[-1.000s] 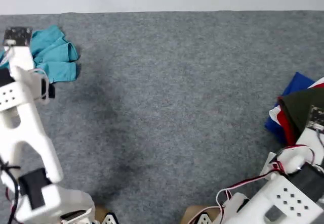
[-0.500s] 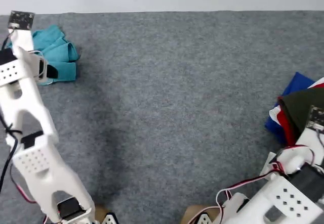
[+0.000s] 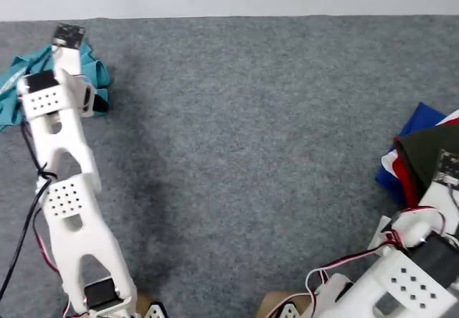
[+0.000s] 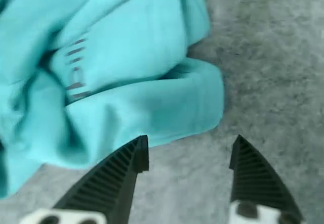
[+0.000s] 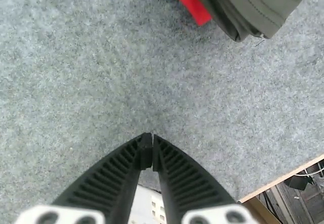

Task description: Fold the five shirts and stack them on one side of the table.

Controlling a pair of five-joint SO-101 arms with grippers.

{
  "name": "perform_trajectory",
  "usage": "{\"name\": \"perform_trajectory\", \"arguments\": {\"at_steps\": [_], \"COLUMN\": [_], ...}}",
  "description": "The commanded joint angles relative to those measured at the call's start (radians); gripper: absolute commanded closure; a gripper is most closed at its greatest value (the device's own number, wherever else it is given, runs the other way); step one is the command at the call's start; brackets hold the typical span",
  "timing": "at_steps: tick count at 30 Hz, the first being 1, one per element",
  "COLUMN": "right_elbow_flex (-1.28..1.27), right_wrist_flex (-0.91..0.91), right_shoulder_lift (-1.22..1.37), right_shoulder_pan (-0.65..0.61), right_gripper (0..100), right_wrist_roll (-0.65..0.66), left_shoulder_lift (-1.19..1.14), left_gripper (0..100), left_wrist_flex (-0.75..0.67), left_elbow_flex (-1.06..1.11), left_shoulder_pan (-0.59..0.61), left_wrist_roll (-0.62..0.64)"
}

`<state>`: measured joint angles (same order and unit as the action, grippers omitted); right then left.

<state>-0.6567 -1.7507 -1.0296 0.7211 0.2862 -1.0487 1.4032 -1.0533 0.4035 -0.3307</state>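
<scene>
A crumpled teal shirt [image 3: 16,81] lies at the table's far left corner; its folds show up close as the teal shirt [image 4: 116,67] in the left wrist view. My left gripper [image 4: 190,144] hovers just over its edge, open, with nothing between the fingers. From above, the left arm [image 3: 57,110] stretches over the shirt and hides part of it. A stack of folded shirts [image 3: 423,153] in blue, red, white and dark olive sits at the right edge. My right gripper [image 5: 152,143] is shut and empty over bare carpet beside that stack [image 5: 238,1].
Grey carpet [image 3: 251,131] covers the table. The right arm's base [image 3: 401,275] and loose cables [image 3: 344,260] crowd the near right corner. A wooden table edge [image 5: 283,178] shows past the right gripper.
The left arm has swung toward the far edge and right over the teal shirt, whose left part now shows. The right arm has stayed still.
</scene>
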Motion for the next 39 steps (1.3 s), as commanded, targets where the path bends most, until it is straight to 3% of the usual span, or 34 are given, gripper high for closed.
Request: {"name": "perform_trajectory", "arguments": {"at_steps": [1, 15, 24, 32, 39], "right_elbow_flex": [0.002, -0.025, -0.029, -0.029, -0.029], "right_wrist_flex": [-0.007, 0.018, 0.022, 0.022, 0.022], "right_shoulder_lift": [-0.015, -0.015, -0.016, -0.016, -0.016], "right_shoulder_pan": [0.010, 0.010, 0.010, 0.010, 0.010], "right_gripper": [98.8, 98.8, 98.8, 98.8, 98.8], "right_wrist_roll": [0.011, 0.011, 0.011, 0.011, 0.011], "left_shoulder_lift": [-0.031, -0.137, -0.137, 0.049, 0.313], "left_gripper": [83, 100, 100, 100, 100], "left_wrist_flex": [-0.020, 0.002, 0.336, 0.353, 0.354], "left_elbow_flex": [-0.058, -0.252, -0.636, -0.579, -0.421], "left_shoulder_pan": [-0.021, -0.054, -0.155, -0.273, -0.471], "left_wrist_roll": [-0.009, -0.005, -0.003, 0.106, 0.155]}}
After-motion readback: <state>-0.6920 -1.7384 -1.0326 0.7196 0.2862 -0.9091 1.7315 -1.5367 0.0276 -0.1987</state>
